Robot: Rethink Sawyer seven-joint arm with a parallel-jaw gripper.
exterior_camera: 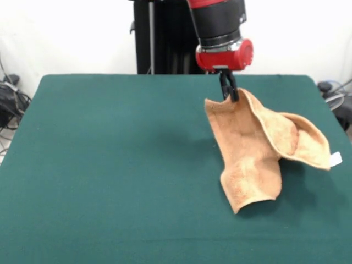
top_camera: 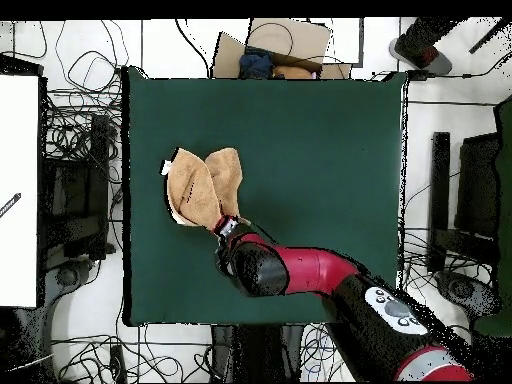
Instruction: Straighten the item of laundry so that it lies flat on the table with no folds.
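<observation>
Pinched tight on the upper corner of the cloth, the black two-fingered gripper [exterior_camera: 229, 91] hangs under the arm's red wrist collar, its tips closed on the fabric with no gap showing. What it holds is the light orange-tan terry-cloth hand towel [exterior_camera: 250, 148], lifted at that one corner and draping away from the claw.

From where I stand in front, nearest me is the towel's lower lobe, a curled flap whose tip seems to touch the dark green felt table top [exterior_camera: 110, 165]. Farther back and off to the right, a second fold sags outward — the small white tag [exterior_camera: 335, 159] pokes from its end. Farthest of all, and highest, sits the gripped corner.

So the cloth's long axis runs from the claw down and toward me, slanting right in the front view. From overhead, the towel [top_camera: 200, 185] shows as two leaf-shaped lobes fanning away from the gripper [top_camera: 226, 226], away from the robot's base. It lies off to one side of the table, with wide open felt across from it.

My guess — pulling back along that axis, away from the trailing lobes, would drag them out flat.
</observation>
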